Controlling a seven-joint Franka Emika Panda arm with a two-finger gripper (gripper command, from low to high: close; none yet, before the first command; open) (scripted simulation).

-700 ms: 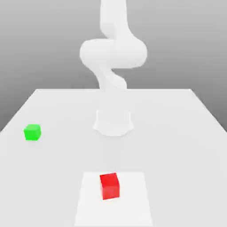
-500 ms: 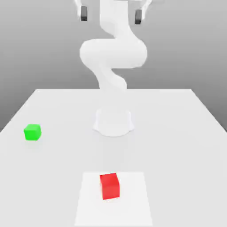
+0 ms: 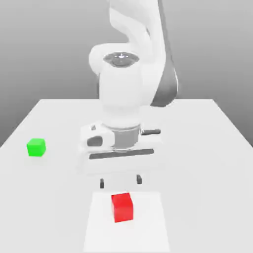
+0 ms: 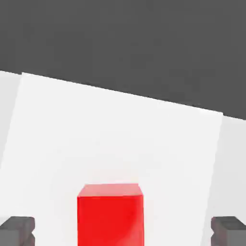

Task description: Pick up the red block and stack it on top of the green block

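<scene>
The end effector (image 3: 121, 181), fingers wide apart, hangs above the red block (image 3: 122, 207), which sits between their lines near the counter's (image 3: 197, 173) front edge; lowering straight should straddle it.

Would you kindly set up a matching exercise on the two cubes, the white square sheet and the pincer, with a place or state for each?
1. bright green matte cube
2. bright red matte cube
3. flat white square sheet
4. dark-tipped two-finger pincer

A. lies under another thing on the table
B. stands open, holding nothing
C. sits on the table near the exterior view's left edge
D. rests on the white sheet, not yet gripped

Pairs: 1-C, 2-D, 3-A, 4-B
</scene>
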